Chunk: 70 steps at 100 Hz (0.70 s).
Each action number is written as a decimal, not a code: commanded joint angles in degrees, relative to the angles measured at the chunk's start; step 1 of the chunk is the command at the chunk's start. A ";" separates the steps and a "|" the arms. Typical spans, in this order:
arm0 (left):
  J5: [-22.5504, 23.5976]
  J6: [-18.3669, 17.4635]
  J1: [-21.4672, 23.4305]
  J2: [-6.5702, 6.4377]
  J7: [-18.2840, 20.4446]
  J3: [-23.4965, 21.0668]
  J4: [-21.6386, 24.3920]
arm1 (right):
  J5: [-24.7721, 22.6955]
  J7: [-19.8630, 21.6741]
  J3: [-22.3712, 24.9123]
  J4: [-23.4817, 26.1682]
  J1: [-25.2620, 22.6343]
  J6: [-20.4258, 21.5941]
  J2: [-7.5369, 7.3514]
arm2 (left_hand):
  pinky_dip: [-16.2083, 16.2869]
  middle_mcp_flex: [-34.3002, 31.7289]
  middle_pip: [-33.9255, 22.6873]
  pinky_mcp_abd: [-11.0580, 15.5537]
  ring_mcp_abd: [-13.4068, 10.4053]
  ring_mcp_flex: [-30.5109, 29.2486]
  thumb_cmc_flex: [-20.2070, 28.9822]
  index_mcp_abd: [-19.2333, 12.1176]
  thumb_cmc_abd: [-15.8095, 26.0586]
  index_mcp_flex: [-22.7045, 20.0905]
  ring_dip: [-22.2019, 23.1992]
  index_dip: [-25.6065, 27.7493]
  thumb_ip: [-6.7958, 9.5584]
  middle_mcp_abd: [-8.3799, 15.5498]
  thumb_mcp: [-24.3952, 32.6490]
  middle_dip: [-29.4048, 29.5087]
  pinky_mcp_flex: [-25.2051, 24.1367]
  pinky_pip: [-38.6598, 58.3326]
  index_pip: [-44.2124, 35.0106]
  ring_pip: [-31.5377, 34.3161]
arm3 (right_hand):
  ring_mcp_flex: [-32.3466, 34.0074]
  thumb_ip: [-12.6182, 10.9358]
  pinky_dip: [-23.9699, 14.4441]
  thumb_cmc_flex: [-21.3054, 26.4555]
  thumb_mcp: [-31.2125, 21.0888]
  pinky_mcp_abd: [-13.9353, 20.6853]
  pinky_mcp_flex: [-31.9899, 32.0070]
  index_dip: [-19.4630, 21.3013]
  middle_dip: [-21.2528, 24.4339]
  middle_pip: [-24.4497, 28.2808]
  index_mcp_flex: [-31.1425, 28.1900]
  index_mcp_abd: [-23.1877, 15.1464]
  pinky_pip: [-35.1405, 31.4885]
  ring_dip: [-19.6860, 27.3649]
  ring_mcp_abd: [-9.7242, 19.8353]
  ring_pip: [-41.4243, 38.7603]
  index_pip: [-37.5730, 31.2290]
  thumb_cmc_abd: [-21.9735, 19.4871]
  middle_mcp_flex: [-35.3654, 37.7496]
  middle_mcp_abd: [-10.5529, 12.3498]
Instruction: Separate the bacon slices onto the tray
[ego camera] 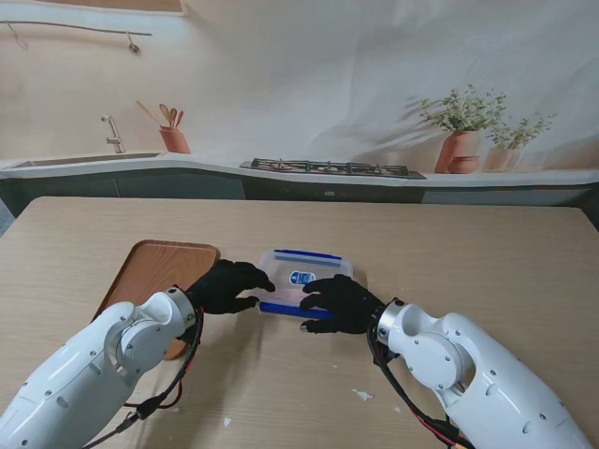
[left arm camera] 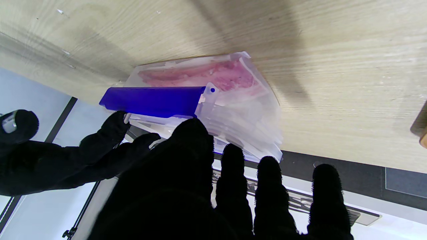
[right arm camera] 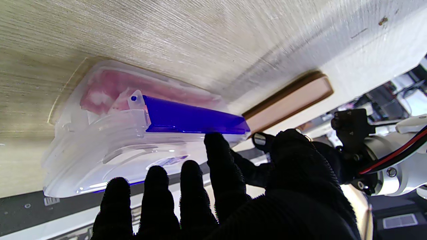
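A clear lidded container point(ego camera: 304, 273) with blue clips sits mid-table, and pink bacon point(left arm camera: 206, 75) shows through its wall. The wooden tray point(ego camera: 154, 271) lies to its left, bare. My left hand point(ego camera: 229, 285) rests at the container's near-left corner, its fingers point(left arm camera: 270, 190) spread over the lid and gripping nothing. My right hand point(ego camera: 342, 302) is at the near side, where one fingertip point(right arm camera: 213, 143) touches the edge of the near blue clip point(right arm camera: 193, 118). That clip point(left arm camera: 153, 100) looks swung outward from the lid. The right thumb stays off the clip.
The tray's edge point(right arm camera: 290, 100) lies just beyond the container on my left. A few small white scraps point(ego camera: 362, 395) lie on the table nearer to me. A kitchen backdrop point(ego camera: 328, 168) with a sink and a stove stands behind the far table edge.
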<state>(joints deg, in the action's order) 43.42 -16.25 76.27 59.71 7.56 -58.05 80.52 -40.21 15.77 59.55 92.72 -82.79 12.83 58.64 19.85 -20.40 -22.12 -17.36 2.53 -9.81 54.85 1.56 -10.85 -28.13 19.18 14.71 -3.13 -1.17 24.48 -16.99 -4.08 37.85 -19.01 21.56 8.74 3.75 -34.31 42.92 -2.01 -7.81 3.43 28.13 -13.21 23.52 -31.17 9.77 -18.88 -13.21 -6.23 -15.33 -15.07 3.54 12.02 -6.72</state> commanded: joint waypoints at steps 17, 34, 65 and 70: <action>0.32 0.65 0.74 0.04 2.11 0.66 -0.91 | 0.92 2.58 -0.80 -0.35 -0.69 0.19 0.04 | -0.94 0.82 -0.19 0.98 -0.89 -0.50 3.50 1.97 2.18 -2.17 -0.81 -0.58 -0.49 1.58 -1.76 -0.69 -0.44 0.13 -0.50 0.50 | -2.32 -2.01 -1.29 2.25 -1.42 0.93 1.60 8.63 -0.02 0.56 -11.52 -8.13 2.22 0.70 1.73 0.90 -12.25 -0.56 -1.75 2.92; 0.29 0.79 0.66 0.04 2.20 0.76 -0.99 | 1.78 2.73 -0.90 -0.46 -0.46 0.51 0.06 | -0.97 0.82 -0.21 0.98 -0.87 -0.43 3.84 2.09 2.29 -2.10 -0.81 -0.62 -0.43 1.61 -2.35 -0.69 -0.43 0.05 -0.42 0.49 | -2.23 -1.36 -1.58 4.16 -3.48 1.40 1.81 7.44 -0.38 1.41 -12.05 -9.28 2.22 0.65 2.14 1.07 -14.76 0.19 -1.66 3.46; 0.44 0.83 0.59 0.00 2.33 0.83 -0.99 | 3.36 4.30 -1.41 -0.51 0.16 0.43 -0.14 | -1.06 0.92 -0.26 0.99 -0.82 -0.41 4.36 2.10 2.44 -1.97 -0.81 -0.60 -0.37 1.56 -3.06 -0.71 -0.45 -0.14 -0.46 0.52 | -2.18 0.08 -2.07 6.56 -8.51 2.26 2.25 4.83 -0.90 2.65 -12.39 -9.37 2.28 0.81 2.79 1.43 -21.41 0.92 -1.70 4.24; 0.44 0.83 0.59 0.00 2.32 0.83 -1.00 | 3.24 4.04 -1.29 -0.54 0.09 0.77 -0.10 | -1.07 0.92 -0.26 0.99 -0.97 -0.48 4.42 2.02 2.49 -2.03 -0.80 -0.59 -0.36 1.57 -3.13 -0.71 -0.43 -0.17 -0.49 0.55 | -2.15 0.16 -2.08 6.31 -8.63 2.22 2.21 4.73 -0.87 2.60 -11.95 -9.96 2.28 0.82 2.78 1.42 -21.39 0.94 -1.70 4.22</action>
<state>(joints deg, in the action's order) 43.46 -15.86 76.06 59.69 8.18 -57.89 80.56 -36.85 19.03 58.47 92.52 -82.06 13.05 58.26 19.73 -19.28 -22.07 -17.34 2.54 -10.00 56.38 1.23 -10.42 -27.47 19.18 13.98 -3.13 -0.50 22.87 -16.92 -4.08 37.85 -17.76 21.56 7.12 3.75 -34.96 47.78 -9.81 -6.65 5.61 32.97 -13.56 24.24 -42.63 2.29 -16.77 -12.26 -4.85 -12.68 -35.36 4.38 11.54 -3.85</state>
